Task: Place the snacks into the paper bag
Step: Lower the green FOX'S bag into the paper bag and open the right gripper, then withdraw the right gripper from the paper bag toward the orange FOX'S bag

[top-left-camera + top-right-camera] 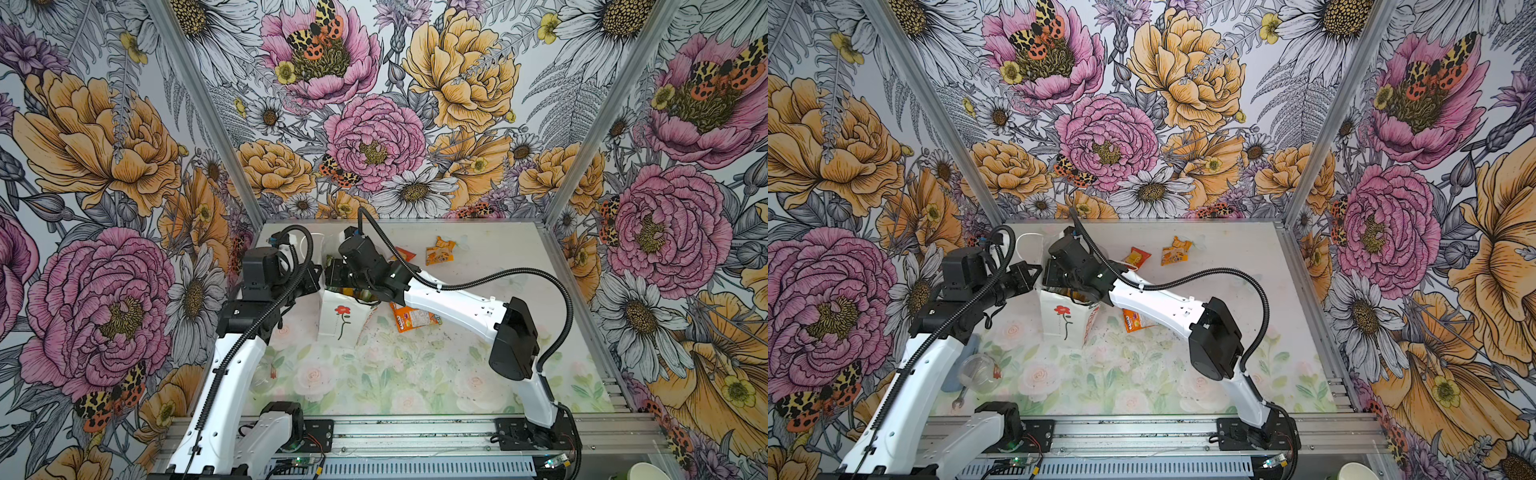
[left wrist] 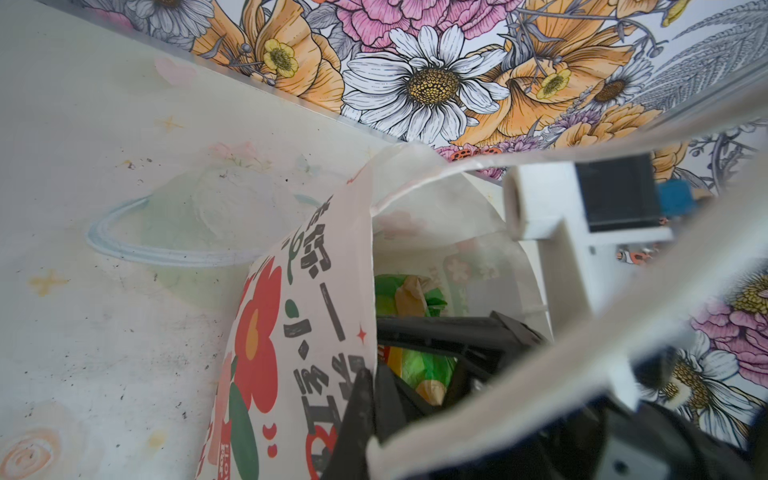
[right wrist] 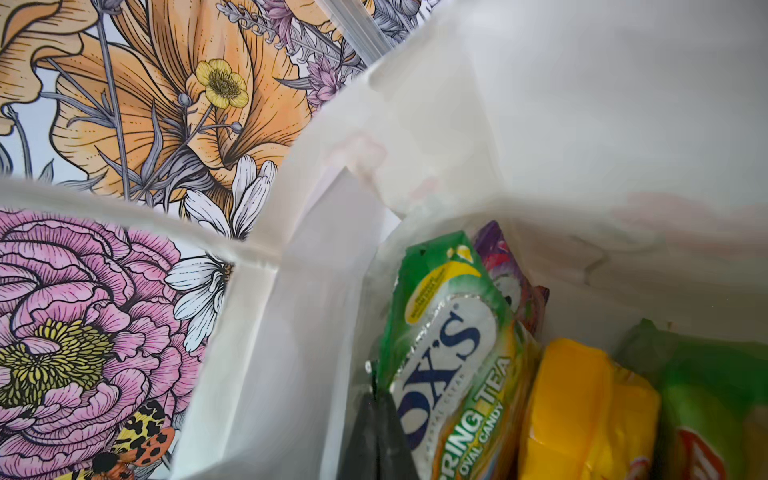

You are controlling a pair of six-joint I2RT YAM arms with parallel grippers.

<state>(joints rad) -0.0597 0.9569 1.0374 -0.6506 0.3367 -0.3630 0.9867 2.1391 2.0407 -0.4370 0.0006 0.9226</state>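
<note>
The white paper bag (image 1: 337, 322) (image 1: 1064, 321) with a red flower stands upright left of the table's middle. My left gripper (image 2: 372, 384) is shut on the rim of its printed side wall (image 2: 316, 299). My right gripper (image 3: 376, 397) reaches down into the bag's mouth, shut on the edge of a green candy packet (image 3: 449, 332). Beside that packet inside the bag lie a purple one (image 3: 498, 257), a yellow one (image 3: 582, 407) and another green one (image 3: 715, 395). On the table lie three snacks: an orange-white packet (image 1: 415, 318) (image 1: 1136, 321), a red-orange one (image 1: 1137, 257) and a yellow-orange one (image 1: 440, 251) (image 1: 1175, 253).
A clear plastic cup (image 1: 978, 372) and a small wrench (image 1: 958, 402) lie at the front left. A paper cup (image 1: 1358, 471) stands outside the frame at the front right. Flowered walls enclose the table on three sides. The bag's cord handle (image 2: 540, 374) hangs across the left wrist view.
</note>
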